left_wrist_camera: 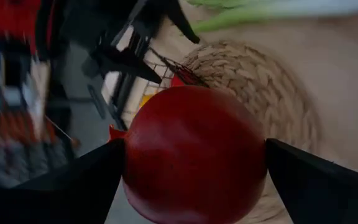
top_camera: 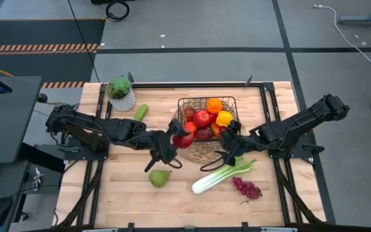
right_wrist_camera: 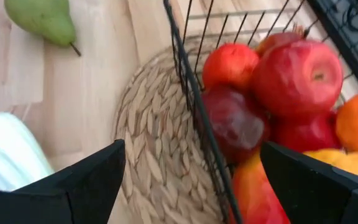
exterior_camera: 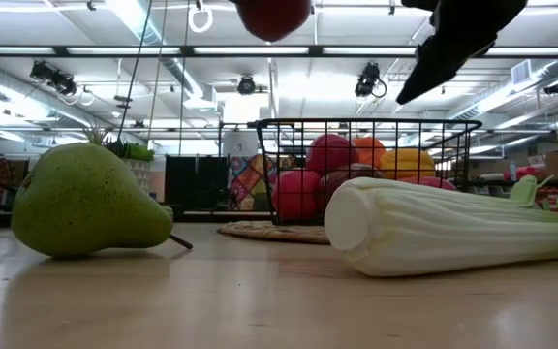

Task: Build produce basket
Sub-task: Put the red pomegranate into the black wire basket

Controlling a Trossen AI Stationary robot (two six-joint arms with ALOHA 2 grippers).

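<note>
Beside the wire basket [top_camera: 208, 125], the left gripper [top_camera: 172, 143] clamps a red pomegranate [left_wrist_camera: 194, 155], already higher than the rim; right gripper [top_camera: 230, 149] waits open.

Seen from above, two dark arms reach in from either side toward the middle of the frame. The left arm stretches from the left edge, its elbow low, and its left gripper [top_camera: 172, 143] sits just left of centre, fingers clamped wide around a red pomegranate [top_camera: 184, 139] raised off the table. The right arm comes from the upper right, bent at the elbow; the right gripper [top_camera: 232, 149] hangs right of centre, fingers spread and empty.
</note>
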